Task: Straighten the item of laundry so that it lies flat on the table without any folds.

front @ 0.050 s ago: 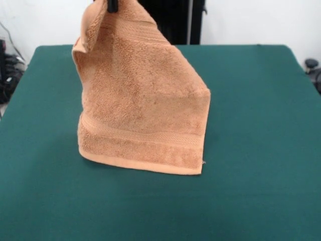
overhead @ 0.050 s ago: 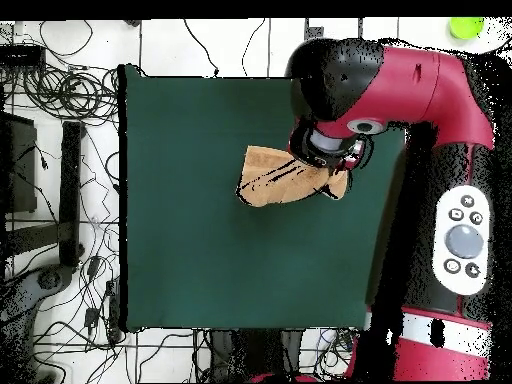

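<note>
Currently the fingers [front @ 0.050 s ago: 112,6] are clenched on an upper corner of the towel [front @ 0.050 s ago: 143,105], which hangs upright with its hemmed lower edge resting on the surface [front @ 0.050 s ago: 256,125]. Draw the gripped corner away from that resting edge, lowering gradually, so the cloth lays out without folding under.

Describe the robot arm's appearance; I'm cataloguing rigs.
The bulky arm has glossy red rounded shells with black joint sections. A grey oval control panel with round buttons sits on one red link. Only the black gripper tips show in the front view.
</note>
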Motion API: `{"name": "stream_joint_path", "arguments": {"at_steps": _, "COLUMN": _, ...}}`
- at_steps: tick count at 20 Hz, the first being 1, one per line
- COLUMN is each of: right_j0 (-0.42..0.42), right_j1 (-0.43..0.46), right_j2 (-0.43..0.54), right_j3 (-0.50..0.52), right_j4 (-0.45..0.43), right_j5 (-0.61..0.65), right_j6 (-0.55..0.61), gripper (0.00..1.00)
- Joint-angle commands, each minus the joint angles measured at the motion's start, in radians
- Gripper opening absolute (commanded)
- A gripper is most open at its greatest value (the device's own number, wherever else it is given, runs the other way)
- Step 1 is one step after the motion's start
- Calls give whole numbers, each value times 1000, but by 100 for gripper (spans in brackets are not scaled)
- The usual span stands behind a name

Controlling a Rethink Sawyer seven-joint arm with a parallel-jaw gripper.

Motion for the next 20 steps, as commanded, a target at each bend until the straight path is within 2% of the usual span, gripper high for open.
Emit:
{"name": "stream_joint_path", "arguments": {"at_steps": 1, "right_j0": 40, "right_j1": -46, "right_j2": 30, "right_j3": 220, "right_j4": 9, "right_j5": -113, "right_j6": -58, "gripper": 0}}
{"name": "stream_joint_path", "arguments": {"at_steps": 5, "right_j0": 24, "right_j1": -88, "right_j2": 24, "right_j3": 363, "right_j4": 27, "right_j5": -267, "right_j6": -33, "gripper": 0}}
{"name": "stream_joint_path", "arguments": {"at_steps": 8, "right_j0": 17, "right_j1": -95, "right_j2": 24, "right_j3": 408, "right_j4": 21, "right_j5": -325, "right_j6": -23, "gripper": 0}}
{"name": "stream_joint_path", "arguments": {"at_steps": 13, "right_j0": 13, "right_j1": -98, "right_j2": 15, "right_j3": 463, "right_j4": 30, "right_j5": -342, "right_j6": 6, "gripper": 0}}
{"name": "stream_joint_path", "arguments": {"at_steps": 20, "right_j0": -19, "right_j1": -102, "right_j2": 19, "right_j3": 567, "right_j4": 54, "right_j5": -488, "right_j6": 35, "gripper": 0}}
